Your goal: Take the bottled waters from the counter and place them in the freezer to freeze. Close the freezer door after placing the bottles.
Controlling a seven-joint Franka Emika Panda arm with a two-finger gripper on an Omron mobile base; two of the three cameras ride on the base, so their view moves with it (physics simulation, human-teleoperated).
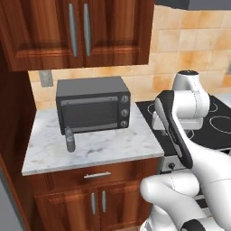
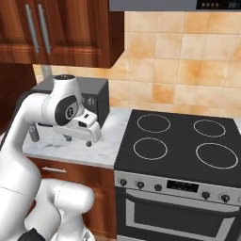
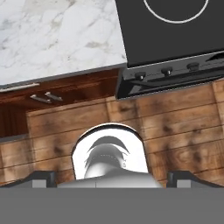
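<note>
Fingers [image 2: 79, 140] spread apart, empty — above the marble surface [image 1: 103, 146]; one bottle [image 1: 69, 140], cap colour unclear, stands left — near the toaster oven [image 1: 92, 103].

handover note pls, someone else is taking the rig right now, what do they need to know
Gripper: open and empty, hanging over the front edge of the counter, beside the stovetop.
Bottled water: one bottle stands upright on the counter, just in front of the toaster oven, near its left corner. The second bottle and the freezer are not visible from here, so check them.
Done: cannot be told from these views; nothing is in hand.
Left: grasp the bottle on the counter, drive to the freezer, set it inside, confirm that both bottles are in, then close the freezer door.
</note>
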